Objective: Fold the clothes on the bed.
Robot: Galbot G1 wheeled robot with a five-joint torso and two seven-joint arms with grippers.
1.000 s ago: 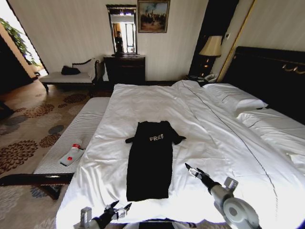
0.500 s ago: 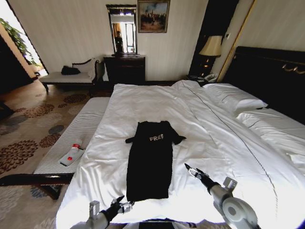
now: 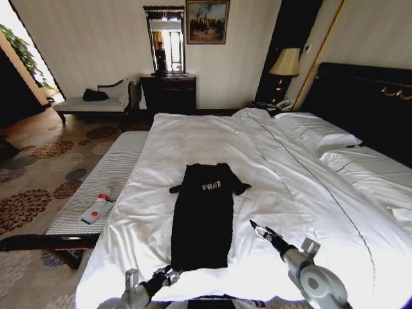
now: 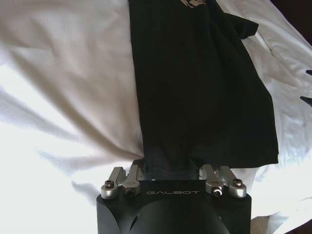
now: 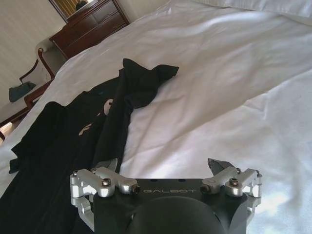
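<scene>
The black T-shirt (image 3: 202,215) lies flat on the bed (image 3: 302,187), already narrowed to a long strip, lettering up and hem toward me; it looks soft, light and limp, likely to sag and slide on the sheet, so I would take it at the hem corners. My left gripper (image 4: 173,168) has its fingers spread at the hem's left corner; my right gripper (image 3: 264,233) waits open just beside the strip's right edge.

The left end effector (image 4: 168,171) fingertips are hiding under the T-shirt (image 4: 195,87) hem; the bed (image 3: 335,212) is running off the frame's lower right.
</scene>
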